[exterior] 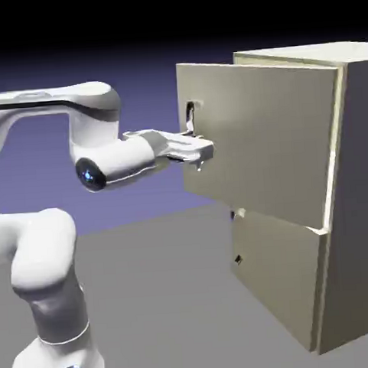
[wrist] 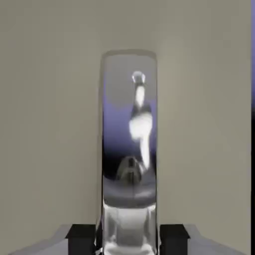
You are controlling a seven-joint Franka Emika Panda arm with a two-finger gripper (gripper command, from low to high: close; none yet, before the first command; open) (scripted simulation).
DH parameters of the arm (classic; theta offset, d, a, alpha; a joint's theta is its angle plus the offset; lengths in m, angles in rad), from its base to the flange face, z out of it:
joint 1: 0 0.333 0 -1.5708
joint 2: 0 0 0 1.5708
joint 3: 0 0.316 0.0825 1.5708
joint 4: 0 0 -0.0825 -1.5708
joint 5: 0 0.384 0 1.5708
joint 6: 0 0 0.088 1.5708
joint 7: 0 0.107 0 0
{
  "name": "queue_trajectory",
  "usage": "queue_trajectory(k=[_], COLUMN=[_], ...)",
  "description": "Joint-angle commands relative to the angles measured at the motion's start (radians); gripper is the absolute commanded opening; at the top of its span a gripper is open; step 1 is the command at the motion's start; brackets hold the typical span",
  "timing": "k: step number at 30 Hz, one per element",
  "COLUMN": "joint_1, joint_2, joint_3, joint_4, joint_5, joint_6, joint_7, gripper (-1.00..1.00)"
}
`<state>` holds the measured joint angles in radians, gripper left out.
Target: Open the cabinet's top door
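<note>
The beige-grey cabinet [exterior: 362, 207] stands at the exterior view's right. Its top door [exterior: 269, 143] is swung a little way out, with the handle edge standing proud of the cabinet front toward the arm. My gripper [exterior: 202, 149] reaches in level from the left and is shut on the door's vertical handle [exterior: 190, 116]. In the hand view the shiny handle [wrist: 129, 149] fills the middle, upright against the flat beige door panel [wrist: 50, 124]. My gripper [wrist: 129, 239] clamps the handle's lower end, with dark fingertips [wrist: 82, 234] hard against each side of it.
The shorter lower door [exterior: 281, 281] sits flush and closed beneath, with a small dark handle [exterior: 238, 259] at its left edge. The grey floor [exterior: 163, 296] stretches between the arm's base [exterior: 50, 325] and the cabinet.
</note>
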<state>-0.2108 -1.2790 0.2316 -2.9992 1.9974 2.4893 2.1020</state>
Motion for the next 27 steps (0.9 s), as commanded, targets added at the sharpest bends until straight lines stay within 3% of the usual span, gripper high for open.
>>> queue_trajectory(k=[1,11,16,21,27], joint_1=[0.004,-0.048,-0.228,-0.403,-0.428], joint_2=[-0.016,-0.127,-0.132,-0.095,0.027], joint_3=[-0.031,-0.354,-0.289,-0.238,-0.455], joint_4=[-0.012,-0.073,-0.078,-0.068,-0.007], joint_5=[-0.043,-0.473,-0.434,-0.395,-0.619], joint_6=[-0.018,-0.255,-0.437,-0.625,-0.793], joint_7=[0.015,0.132,0.146,0.127,0.065], gripper=[-1.00,-1.00,-1.00,-1.00,-1.00])
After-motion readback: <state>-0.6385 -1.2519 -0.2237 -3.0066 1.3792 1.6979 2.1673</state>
